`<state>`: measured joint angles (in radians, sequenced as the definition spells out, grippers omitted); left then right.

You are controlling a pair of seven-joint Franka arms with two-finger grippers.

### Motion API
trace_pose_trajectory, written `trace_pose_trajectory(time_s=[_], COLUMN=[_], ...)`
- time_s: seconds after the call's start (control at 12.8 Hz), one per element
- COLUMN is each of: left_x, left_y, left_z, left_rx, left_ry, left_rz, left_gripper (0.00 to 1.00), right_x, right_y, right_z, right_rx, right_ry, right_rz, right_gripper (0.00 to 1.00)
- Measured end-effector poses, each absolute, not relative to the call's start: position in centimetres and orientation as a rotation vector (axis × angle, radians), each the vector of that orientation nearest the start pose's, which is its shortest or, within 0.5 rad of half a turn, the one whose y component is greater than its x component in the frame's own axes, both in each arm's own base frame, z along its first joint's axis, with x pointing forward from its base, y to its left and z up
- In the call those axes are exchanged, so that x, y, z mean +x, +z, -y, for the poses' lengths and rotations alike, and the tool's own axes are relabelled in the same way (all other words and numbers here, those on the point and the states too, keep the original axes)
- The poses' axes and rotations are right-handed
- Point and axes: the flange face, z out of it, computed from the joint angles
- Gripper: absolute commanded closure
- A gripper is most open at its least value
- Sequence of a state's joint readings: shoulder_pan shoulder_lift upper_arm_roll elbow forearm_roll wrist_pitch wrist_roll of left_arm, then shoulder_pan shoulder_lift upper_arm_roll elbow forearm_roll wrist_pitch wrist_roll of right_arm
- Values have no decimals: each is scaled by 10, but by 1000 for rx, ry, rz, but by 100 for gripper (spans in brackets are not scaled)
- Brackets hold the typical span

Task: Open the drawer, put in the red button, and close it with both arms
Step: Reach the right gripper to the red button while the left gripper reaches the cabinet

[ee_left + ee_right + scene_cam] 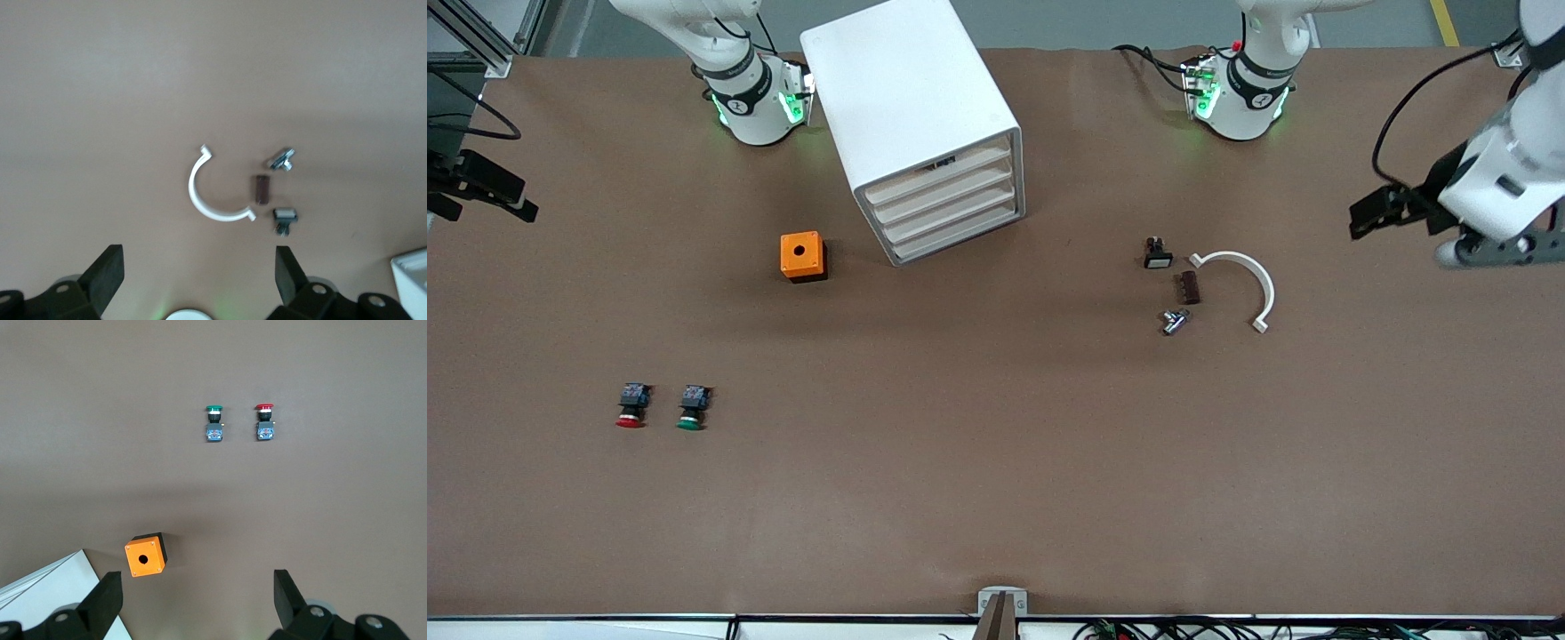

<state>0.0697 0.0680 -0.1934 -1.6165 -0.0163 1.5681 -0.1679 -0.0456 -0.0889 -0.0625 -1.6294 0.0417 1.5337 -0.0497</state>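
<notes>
On my front view I read the brown matte table [996, 498] from the side opposite the arm bases. The right gripper [197, 597] was at the left edge there; its wrist view showed its blunt black fingers [107, 600] spread apart, holding nothing, over the table near the orange box [802, 256]. The red button [631, 406] lay on its side beside the green button [692, 407], both nearer the front camera than that square, single-holed box. Its long axis ran toward the front camera, its glossy round cap facing that camera, its blocky black body toward the bases. The white drawer cabinet [925, 124], smooth and round-cornered, stood skewed between the bases, all its drawers closed. Toward the left arm's end lay a white half-ring clip [1243, 283], a small brown block [1188, 287], a metal fitting [1174, 321] and a black switch [1158, 254]. The left gripper [200, 273] hung over the table's end, jaws wide apart and empty, plain in the front view and its wrist view
</notes>
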Motion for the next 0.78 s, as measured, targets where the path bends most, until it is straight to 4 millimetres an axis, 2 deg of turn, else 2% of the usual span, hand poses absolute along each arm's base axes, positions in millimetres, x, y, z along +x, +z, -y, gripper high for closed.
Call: trace_pose_trajectory(time_s=[0.23, 0.47, 0.62, 0.78], left_x=[604, 629, 634, 629], left_y=[501, 446, 419, 403], left_z=[90, 112, 128, 161], left_rx=[-3278, -3356, -3362, -3279], left_ry=[240, 284, 390, 493], left_rz=[186, 309, 518, 759], left_gripper=[0, 0, 0, 0], right_x=[520, 520, 521, 538], right_y=[641, 644, 641, 619], right_z=[54, 57, 68, 78], right_rx=[-3093, -3095, -3094, -3099], right_ry=[7, -4, 2, 14], right_rz=[-88, -98, -130, -154], right_gripper=[0, 0, 0, 0])
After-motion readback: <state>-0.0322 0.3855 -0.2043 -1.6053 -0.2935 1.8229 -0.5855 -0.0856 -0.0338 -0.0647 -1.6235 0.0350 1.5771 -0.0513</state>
